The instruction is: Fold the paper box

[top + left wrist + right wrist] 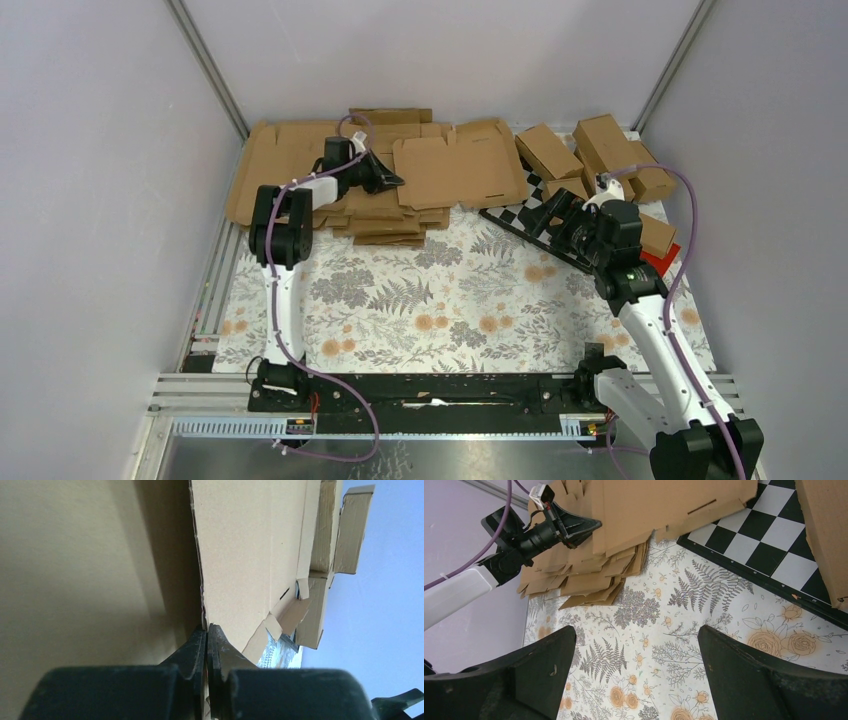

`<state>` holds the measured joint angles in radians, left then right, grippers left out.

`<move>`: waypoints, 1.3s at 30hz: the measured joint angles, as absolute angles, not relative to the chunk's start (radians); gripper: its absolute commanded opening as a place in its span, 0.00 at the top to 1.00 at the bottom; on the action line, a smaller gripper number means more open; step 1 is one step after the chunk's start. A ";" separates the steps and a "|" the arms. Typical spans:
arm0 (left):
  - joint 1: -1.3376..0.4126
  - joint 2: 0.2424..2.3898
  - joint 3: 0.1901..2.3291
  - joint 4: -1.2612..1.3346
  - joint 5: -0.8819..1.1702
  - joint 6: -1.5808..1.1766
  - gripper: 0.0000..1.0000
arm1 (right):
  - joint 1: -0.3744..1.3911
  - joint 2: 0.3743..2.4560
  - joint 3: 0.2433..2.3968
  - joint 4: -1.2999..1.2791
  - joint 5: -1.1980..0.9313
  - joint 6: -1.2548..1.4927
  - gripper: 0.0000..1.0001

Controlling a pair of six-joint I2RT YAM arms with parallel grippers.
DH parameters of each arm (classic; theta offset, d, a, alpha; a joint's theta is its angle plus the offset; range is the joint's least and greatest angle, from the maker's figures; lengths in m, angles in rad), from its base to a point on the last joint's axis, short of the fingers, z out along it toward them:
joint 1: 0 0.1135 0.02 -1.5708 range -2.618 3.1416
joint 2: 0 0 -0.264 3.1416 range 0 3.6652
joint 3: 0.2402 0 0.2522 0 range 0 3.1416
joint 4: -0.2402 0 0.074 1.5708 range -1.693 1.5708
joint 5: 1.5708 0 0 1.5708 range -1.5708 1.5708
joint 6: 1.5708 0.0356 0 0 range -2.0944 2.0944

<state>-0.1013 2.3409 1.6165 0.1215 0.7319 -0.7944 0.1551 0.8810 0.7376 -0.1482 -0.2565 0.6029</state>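
Left end effector (397, 181) pinches flat brown cardboard paper box (462, 170)

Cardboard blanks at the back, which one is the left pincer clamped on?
The paper box, the topmost sheet: it juts rightward off the pile, its left edge pinched in the shut left pincer. The rest lie stacked beneath.

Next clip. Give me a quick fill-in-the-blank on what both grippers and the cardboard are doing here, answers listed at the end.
The left gripper is ___ on an edge of the paper box.
The right gripper hangs ___ over the floral mat, holding nothing.
The paper box is a ___ sheet, not yet folded.
The folded cartons sit near a ___-patterned board.
Missing words: shut; open; flat; checkered.
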 measured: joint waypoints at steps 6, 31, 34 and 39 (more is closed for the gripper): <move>-0.125 2.240 1.510 0.107 0.699 -0.794 1.00 | 0.155 0.857 0.738 -0.148 -0.254 0.603 0.00; -0.319 1.141 0.971 -0.180 0.666 -0.736 1.00 | 0.155 0.839 0.605 -0.094 -0.253 0.650 0.00; -0.319 1.049 0.920 -0.248 0.657 -0.704 1.00 | 0.155 0.817 0.591 -0.131 -0.248 0.635 0.00; -0.319 1.006 0.825 -0.342 0.641 -0.648 1.00 | 0.155 0.830 0.579 -0.206 -0.246 0.602 0.00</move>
